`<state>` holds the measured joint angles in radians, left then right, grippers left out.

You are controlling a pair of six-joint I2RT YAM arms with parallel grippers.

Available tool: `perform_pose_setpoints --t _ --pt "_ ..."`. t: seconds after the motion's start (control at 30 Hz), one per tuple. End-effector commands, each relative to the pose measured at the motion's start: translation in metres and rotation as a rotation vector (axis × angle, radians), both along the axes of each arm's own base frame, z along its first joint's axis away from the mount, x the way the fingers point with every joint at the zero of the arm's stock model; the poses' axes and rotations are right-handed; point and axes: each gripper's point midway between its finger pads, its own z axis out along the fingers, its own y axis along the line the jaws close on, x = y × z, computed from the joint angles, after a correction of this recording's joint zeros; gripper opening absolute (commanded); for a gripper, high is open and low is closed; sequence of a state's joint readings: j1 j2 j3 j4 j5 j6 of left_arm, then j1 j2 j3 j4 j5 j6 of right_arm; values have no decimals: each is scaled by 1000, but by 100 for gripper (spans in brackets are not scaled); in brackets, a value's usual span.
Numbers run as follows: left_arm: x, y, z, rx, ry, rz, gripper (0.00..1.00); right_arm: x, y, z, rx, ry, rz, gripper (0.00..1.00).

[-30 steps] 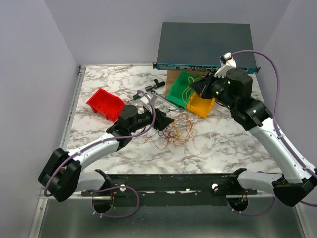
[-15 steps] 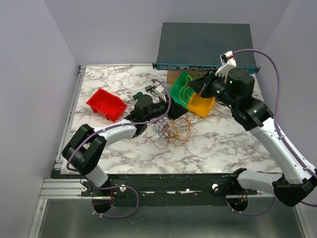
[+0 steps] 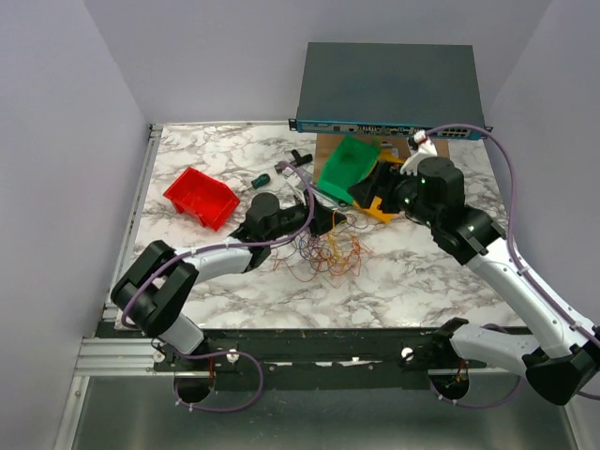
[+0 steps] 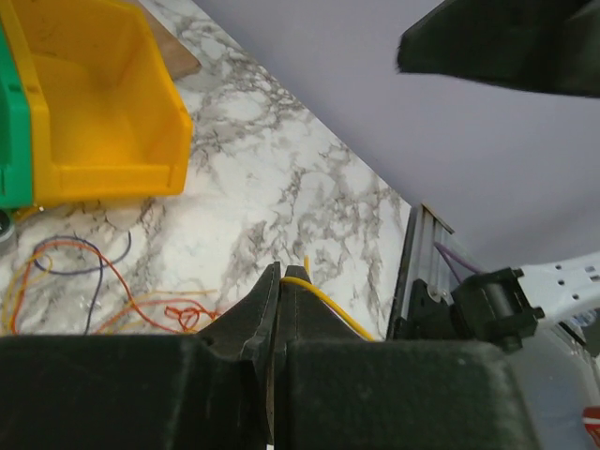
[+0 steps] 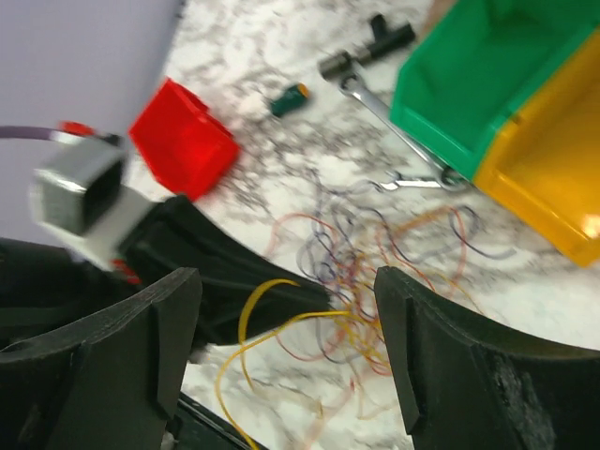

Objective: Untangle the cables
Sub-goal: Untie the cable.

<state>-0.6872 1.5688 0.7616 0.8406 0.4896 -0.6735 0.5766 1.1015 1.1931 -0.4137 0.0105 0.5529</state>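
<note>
1. Left tool [image 4: 283, 274] is pressed together, pinching a yellow cable [image 4: 330, 306] at its tips.
2. Right tool [image 5: 286, 300] stands wide apart, gripping nothing.
3. The cables [image 3: 323, 255] lie tangled on the counter [image 3: 422, 272], beside the left tool, near the yellow bin [image 4: 103, 103] and green bin [image 3: 345, 164].

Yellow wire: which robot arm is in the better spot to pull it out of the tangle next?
Probably the left arm. The left pincer is already shut on the yellow wire at the edge of the tangle, while the right pincer is open and holds nothing.
</note>
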Motion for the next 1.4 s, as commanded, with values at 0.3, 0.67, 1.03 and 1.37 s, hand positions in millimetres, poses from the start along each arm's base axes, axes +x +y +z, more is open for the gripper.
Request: perform_pose_setpoints --t 0.3,0.67,1.03,1.37 --pt "-40 42 36 -39 -49 -29 0 -32 -50 -106 -136 75 -113 81" --pt "-36 60 54 -19 -91 19 0 -46 -5 -174 -90 206 123 77" --pt "-24 69 59 4 -113 82 0 -51 -1 -211 17 413 10 72" --pt "-20 73 66 12 -139 109 0 -53 -37 -228 -23 480 -225 73"
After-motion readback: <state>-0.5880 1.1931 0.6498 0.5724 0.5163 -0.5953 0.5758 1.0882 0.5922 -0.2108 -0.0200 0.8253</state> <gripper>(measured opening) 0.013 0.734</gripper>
